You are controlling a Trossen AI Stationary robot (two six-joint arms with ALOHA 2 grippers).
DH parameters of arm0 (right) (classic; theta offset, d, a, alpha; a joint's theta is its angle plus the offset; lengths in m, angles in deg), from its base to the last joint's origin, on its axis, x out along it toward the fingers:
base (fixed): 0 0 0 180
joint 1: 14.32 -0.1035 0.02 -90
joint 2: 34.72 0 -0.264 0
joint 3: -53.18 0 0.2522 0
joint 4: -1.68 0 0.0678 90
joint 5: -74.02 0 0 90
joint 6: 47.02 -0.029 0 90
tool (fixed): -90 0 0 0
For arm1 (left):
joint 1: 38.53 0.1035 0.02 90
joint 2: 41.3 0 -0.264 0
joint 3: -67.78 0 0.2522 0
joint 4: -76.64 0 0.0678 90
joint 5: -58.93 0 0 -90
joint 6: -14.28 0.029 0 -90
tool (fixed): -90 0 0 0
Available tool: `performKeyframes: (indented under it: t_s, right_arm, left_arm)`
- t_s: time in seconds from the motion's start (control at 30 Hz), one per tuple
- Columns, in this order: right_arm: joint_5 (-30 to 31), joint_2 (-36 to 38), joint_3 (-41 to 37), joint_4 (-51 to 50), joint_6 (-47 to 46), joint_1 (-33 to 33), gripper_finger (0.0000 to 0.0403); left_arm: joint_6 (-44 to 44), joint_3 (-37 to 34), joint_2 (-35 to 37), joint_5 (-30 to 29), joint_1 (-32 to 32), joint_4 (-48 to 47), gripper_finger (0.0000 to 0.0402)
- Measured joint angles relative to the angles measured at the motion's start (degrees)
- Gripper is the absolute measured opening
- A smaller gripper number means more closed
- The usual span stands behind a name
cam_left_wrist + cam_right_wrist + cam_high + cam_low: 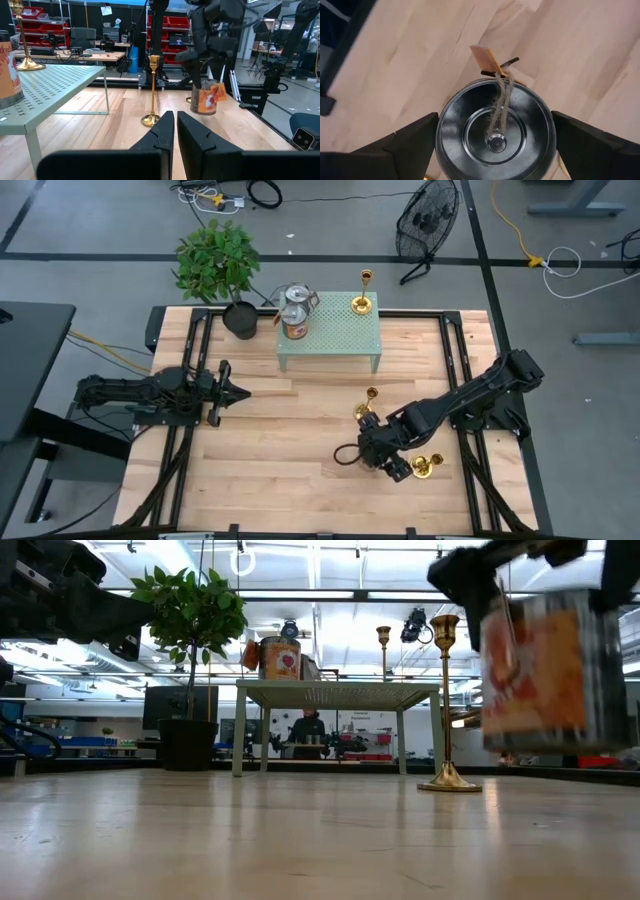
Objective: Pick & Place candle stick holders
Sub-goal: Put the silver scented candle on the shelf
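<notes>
Right gripper (495,145), jaws spread wide around a round silver-lidded tin (495,132) whose twine tag (487,59) trails onto the wood; in the low view the tin hangs clear of the tabletop (300,450). Beside this gripper stand two brass candle stick holders: one upright (371,393) just beyond it, toward the green perforated stand (330,330), and one (424,466) close against its outer side. A third candle stick holder (363,302) stands on the stand's right rear corner, with two tins (294,310) at its left rear. Left gripper (238,391), jaws closed and empty, rests at the table's left. A potted plant (218,265) sits at the rear left.
</notes>
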Motion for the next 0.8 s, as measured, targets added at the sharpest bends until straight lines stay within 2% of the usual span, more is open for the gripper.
performKeyframes:
  t_s: [0.3,0.8]
  right_arm:
    - [-0.21,0.03,9.38,-6.38,-2.86,3.24,0.0362]
    - [-0.37,0.12,22.44,-17.88,-2.73,13.74,0.0362]
  left_arm:
    - [-0.02,0.00,0.00,0.00,-0.02,0.00,0.0030]
    - [0.00,0.01,0.00,0.00,0.00,0.00,0.0030]
